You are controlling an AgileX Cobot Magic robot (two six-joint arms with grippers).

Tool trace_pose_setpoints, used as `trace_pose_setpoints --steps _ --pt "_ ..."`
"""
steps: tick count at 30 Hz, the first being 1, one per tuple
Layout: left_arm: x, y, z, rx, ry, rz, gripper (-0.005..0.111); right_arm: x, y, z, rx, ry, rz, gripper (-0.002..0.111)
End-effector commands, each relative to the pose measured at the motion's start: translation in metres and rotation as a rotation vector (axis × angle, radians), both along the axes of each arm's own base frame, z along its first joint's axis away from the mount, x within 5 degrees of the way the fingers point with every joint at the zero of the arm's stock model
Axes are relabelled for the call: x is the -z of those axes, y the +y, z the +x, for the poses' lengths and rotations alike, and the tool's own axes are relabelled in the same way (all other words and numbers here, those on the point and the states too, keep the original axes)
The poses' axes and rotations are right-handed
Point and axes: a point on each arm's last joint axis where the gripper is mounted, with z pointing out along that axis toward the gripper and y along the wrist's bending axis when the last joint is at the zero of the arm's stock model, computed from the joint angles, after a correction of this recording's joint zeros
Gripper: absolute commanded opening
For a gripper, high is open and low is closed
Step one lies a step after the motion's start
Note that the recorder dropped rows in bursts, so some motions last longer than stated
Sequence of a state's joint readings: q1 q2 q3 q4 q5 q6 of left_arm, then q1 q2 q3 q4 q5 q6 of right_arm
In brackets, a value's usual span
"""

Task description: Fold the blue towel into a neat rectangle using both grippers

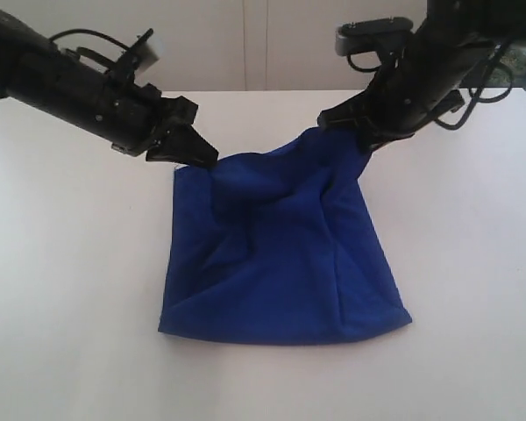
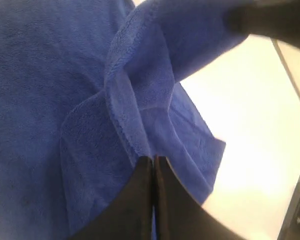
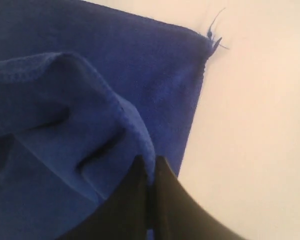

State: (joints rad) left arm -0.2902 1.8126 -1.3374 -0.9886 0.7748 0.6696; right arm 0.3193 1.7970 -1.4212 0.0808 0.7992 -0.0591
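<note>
Nearest the lens, low in the frame: the white counter (image 1: pixel 70 368). On it, in the middle, the blue towel (image 1: pixel 280 263), doubled over, with the fold along the lower edge and the long side running from lower frame to upper frame. Top layer lifted at the upper end, baggy, sagging in the middle between two held corners.

Upper left: the left claw (image 1: pixel 195 156), pinched tight on one corner, well up off the counter. Upper right: the right claw (image 1: pixel 361 139), also pinched tight on cloth, about as high off the counter and pulled out a little to the right. Up close from each wrist: tips pressed together with blue hem between them.

Just past the right claw's tip, flat on the counter: the lower layer's corner, with a small loose thread (image 3: pixel 215 39).

As a guess, next: bring each held corner down onto the flat corner below it. About as far to drop on the right as on the left. Worth watching: the baggy middle bunching up on the way down.
</note>
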Motion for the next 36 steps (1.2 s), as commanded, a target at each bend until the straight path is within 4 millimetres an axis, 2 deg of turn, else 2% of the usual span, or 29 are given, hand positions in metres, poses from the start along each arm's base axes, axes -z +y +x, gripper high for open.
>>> trace_pose_setpoints --steps 1,6,9,12,21,25,27,32,36 --pt "-0.035 0.007 -0.022 0.088 -0.082 0.032 0.0 -0.037 -0.012 -0.022 -0.045 -0.032 -0.025 0.0" --pt "-0.073 0.013 -0.049 0.14 -0.159 0.015 0.0 -0.073 -0.02 -0.051 -0.078 -0.052 -0.029 0.0" --pt "-0.09 0.017 -0.065 0.151 -0.144 0.004 0.0 -0.091 -0.025 -0.068 -0.093 -0.064 -0.032 0.0" --pt "-0.118 0.023 -0.094 0.181 -0.152 -0.021 0.0 -0.111 -0.033 -0.098 -0.104 -0.089 -0.009 0.0" --pt "-0.155 0.038 -0.148 0.226 -0.147 -0.028 0.0 -0.127 -0.042 -0.163 -0.183 -0.111 0.094 0.0" --pt "-0.16 0.041 -0.161 0.247 -0.135 -0.028 0.0 -0.14 -0.048 -0.189 -0.213 -0.124 0.116 0.0" --pt "-0.153 0.042 -0.164 0.247 -0.111 -0.024 0.0 -0.146 -0.051 -0.2 -0.224 -0.138 0.117 0.0" --pt "-0.134 0.043 -0.168 0.228 -0.056 -0.024 0.0 -0.154 -0.055 -0.214 -0.236 -0.191 0.121 0.0" --pt "-0.129 0.045 -0.173 0.209 -0.056 -0.027 0.0 -0.149 -0.054 -0.211 -0.253 -0.177 0.107 0.0"
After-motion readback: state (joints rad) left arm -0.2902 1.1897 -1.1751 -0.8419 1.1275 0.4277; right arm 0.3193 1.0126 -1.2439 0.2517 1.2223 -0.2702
